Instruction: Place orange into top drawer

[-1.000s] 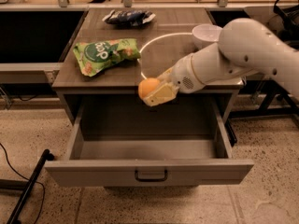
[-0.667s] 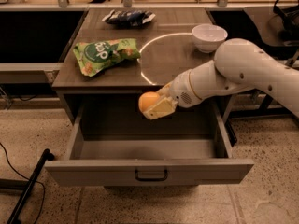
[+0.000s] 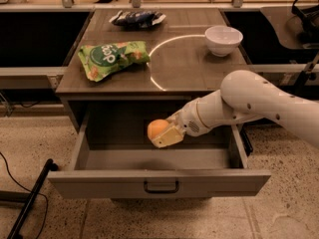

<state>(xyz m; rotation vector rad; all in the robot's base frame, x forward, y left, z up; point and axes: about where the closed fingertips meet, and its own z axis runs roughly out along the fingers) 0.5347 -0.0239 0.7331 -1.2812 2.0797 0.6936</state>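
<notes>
- The gripper (image 3: 162,133) is held inside the open top drawer (image 3: 159,182), above the drawer's floor and toward its back, about midway between its sides.
- It is starting to open around the orange (image 3: 156,127). One pale yellowish finger (image 3: 168,137) is seen at the fruit's lower right side, while the other finger is hidden behind the fruit.
- The orange is within the drawer's opening. Contact with the drawer floor cannot be made out, as the underside of the fruit is covered by the finger.
- The white arm (image 3: 249,101) is stretched in from the right, and its far end is cut off by the picture's right edge. Part of the drawer's right wall is hidden behind it.
- The drawer is pulled well out. Its flat grey front is seen in full, with a small dark handle (image 3: 161,186) at its centre. The back of the box is lost in shadow under the table top (image 3: 199,71).
- On the table top a green snack bag (image 3: 112,58) is laid at the left and a white bowl (image 3: 224,39) is set at the right, well apart.
- A dark packet (image 3: 137,18) is laid at the table's back edge, and its print cannot be read.
- A thin white arc (image 3: 162,51) is marked on the table top between bag and bowl.
</notes>
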